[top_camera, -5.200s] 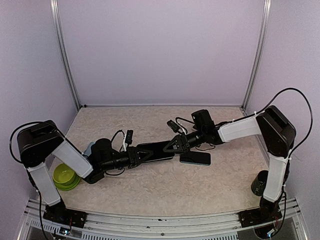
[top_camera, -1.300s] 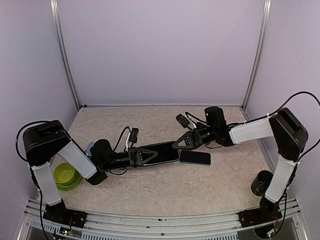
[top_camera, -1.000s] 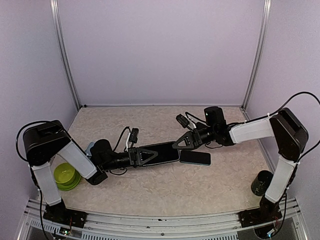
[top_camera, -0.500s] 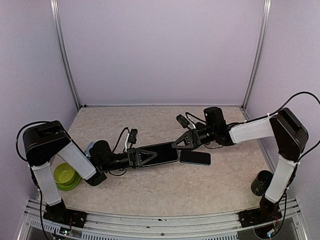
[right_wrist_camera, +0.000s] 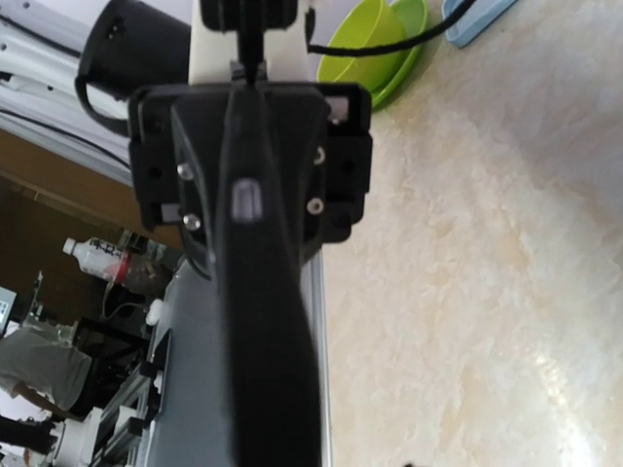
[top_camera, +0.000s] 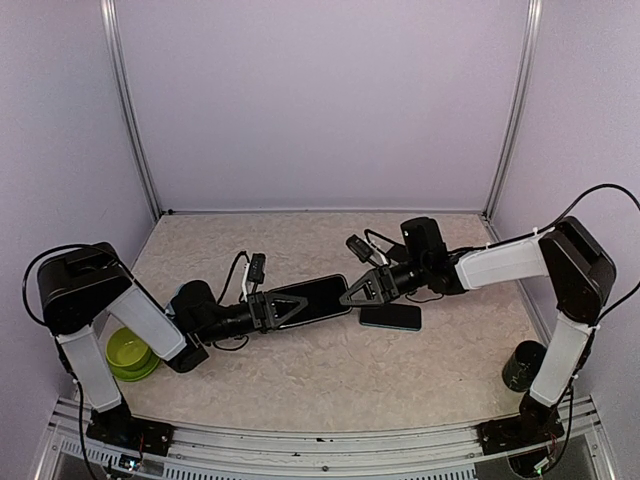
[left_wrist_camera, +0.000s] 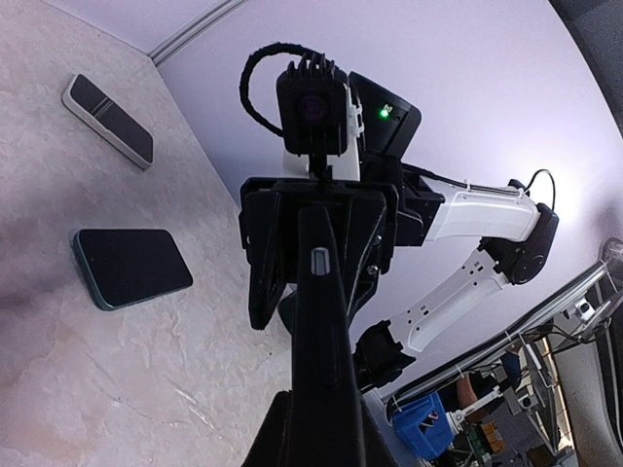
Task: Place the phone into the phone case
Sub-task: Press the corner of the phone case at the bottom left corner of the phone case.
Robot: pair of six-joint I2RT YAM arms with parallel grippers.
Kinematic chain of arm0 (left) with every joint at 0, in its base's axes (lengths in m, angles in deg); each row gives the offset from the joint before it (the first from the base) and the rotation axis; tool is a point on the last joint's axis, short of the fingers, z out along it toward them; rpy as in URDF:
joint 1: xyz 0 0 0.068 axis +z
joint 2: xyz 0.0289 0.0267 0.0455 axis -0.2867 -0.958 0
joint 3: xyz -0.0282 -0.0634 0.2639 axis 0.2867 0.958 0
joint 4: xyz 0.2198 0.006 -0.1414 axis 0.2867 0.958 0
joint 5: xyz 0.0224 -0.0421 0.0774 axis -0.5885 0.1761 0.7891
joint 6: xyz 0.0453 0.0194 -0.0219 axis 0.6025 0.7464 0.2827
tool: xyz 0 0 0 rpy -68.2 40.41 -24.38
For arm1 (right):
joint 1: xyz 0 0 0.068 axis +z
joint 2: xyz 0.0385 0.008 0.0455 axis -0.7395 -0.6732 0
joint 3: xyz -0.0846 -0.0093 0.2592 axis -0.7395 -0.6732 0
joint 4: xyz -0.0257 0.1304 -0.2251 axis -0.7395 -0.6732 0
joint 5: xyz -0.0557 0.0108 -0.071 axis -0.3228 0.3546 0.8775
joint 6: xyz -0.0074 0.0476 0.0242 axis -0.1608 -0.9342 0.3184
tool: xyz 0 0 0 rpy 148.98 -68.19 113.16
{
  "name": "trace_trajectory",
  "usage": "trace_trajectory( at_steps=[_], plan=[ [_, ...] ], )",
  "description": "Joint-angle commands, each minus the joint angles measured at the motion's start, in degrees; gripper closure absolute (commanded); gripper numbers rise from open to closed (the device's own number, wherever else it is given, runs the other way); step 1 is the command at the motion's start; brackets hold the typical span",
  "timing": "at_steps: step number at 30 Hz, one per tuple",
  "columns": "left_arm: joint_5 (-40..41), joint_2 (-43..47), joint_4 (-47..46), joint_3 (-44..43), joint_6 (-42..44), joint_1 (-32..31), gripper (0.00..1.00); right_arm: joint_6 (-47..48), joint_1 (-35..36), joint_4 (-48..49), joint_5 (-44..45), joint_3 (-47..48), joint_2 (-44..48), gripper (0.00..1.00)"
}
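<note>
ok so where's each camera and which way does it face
top external: fixed above and behind the arms, looking down at the table; both arms show, left claw and right claw at a dark slab.
left wrist: on the left arm, faces along the slab at the right claw.
right wrist: faces back along it at the left claw, green bowl behind.
shared: both wrist views see the slab edge-on.

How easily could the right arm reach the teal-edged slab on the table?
Probably easily: the slab lies uncovered beside the right gripper, whose jaws look open around the black phone in the left gripper.
</note>
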Motion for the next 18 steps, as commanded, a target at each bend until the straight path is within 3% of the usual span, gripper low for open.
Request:
trace_trajectory(
  at_steps=[1, 9, 13, 18],
  plan=[
    [1.08, 2.25, -5.03, -0.2, 1.39, 0.34, 1.0, 2.1, 0.86, -1.93, -0.75, 0.1, 1.92, 0.64],
    [1.06, 2.36, -4.24, -0.61, 1.36, 0.34, 1.0, 3.12, 0.86, -3.66, -0.41, 1.13, 1.79, 0.81],
    [1.09, 2.45, -3.19, -1.01, 1.55, 0.42, 1.0, 5.15, 0.86, -6.44, 1.48, 2.0, 1.86, 0.99],
    [0.57, 2.2, -1.71, -1.76, 1.69, 0.42, 0.9, 8.0, 0.83, -10.05, 6.34, 2.73, 3.11, 1.0]
  ],
)
